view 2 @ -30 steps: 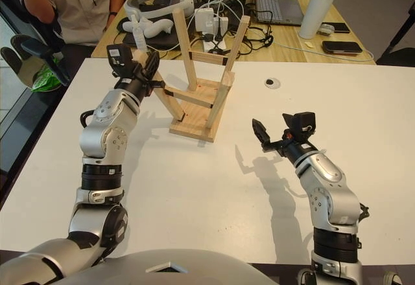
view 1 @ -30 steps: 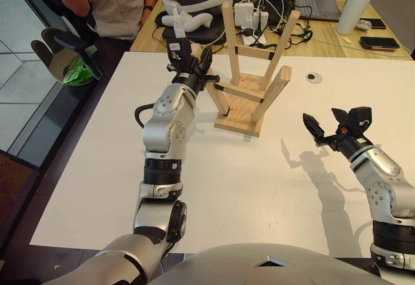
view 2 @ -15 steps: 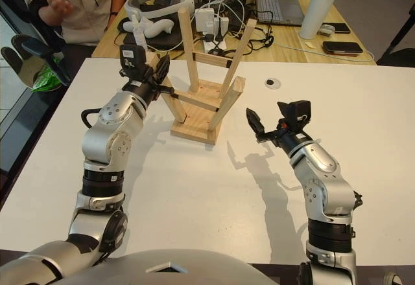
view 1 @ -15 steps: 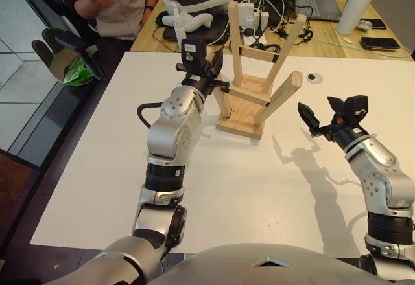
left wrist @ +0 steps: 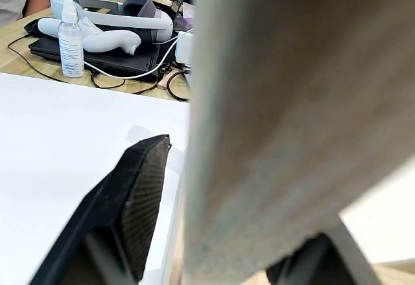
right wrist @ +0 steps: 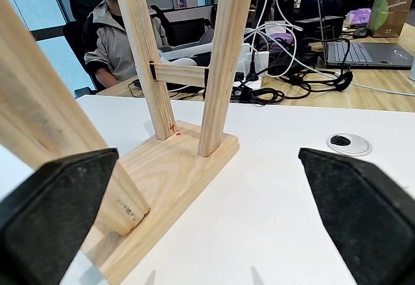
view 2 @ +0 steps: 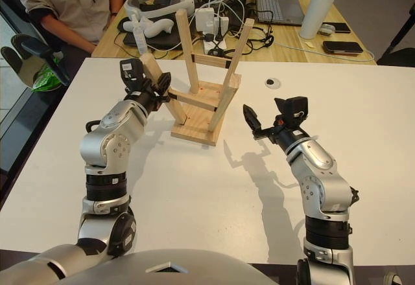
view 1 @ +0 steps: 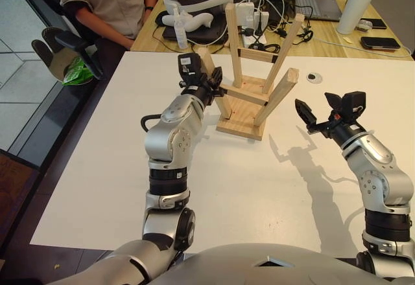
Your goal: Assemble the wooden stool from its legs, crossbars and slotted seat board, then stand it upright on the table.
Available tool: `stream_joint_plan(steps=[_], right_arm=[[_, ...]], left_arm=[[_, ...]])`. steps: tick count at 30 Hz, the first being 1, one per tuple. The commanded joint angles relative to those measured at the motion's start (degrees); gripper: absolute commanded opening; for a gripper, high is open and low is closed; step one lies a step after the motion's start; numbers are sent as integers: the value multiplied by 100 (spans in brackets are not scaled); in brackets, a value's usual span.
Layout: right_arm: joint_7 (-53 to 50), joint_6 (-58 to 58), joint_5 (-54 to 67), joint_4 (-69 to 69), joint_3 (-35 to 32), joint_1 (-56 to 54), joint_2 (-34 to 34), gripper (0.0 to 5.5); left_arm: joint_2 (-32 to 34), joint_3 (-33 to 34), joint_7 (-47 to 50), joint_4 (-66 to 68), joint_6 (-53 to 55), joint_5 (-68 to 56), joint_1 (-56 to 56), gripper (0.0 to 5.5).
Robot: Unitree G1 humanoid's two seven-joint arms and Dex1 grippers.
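The wooden stool (view 1: 241,120) rests upside down on the white table (view 1: 117,168), seat board flat and legs pointing up, with crossbars (view 1: 257,54) joining them. My left gripper (view 1: 213,84) is shut on the stool's near left leg (view 1: 216,91), well above the seat board. In the left wrist view that leg (left wrist: 279,103) stands between the dark fingers (left wrist: 130,201). My right gripper (view 1: 315,103) hovers open to the right of the stool, a short gap from its right leg (view 1: 277,94). The right wrist view looks between its pads (right wrist: 58,201) at the seat board (right wrist: 175,168).
A round grommet cap (view 1: 314,76) sits in the table behind the right gripper. Beyond the far edge, a wooden desk (view 1: 324,35) holds a headset (view 1: 194,0), a spray bottle, cables, a laptop, a steel tumbler (view 1: 355,6) and a phone. Open tabletop lies in front.
My right gripper has risen and moved left toward the stool. The left gripper shifted a little along the leg, and the stool turned slightly with it.
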Motion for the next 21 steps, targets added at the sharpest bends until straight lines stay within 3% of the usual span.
stream_joint_plan(steps=[1, 17, 21], right_arm=[[-28, 32, -34, -74, 1, -73, 37, 520], [-85, 61, -56, -89, 23, -120, 57, 520], [-89, 58, -62, -73, 20, -139, 71, 520]], left_arm=[[-90, -373, 21, -241, 364, 57, 37, 205], [1292, -2446, -701, -496, 903, 1379, 131, 205], [1368, -2434, -742, -446, 815, 1537, 57, 205]])
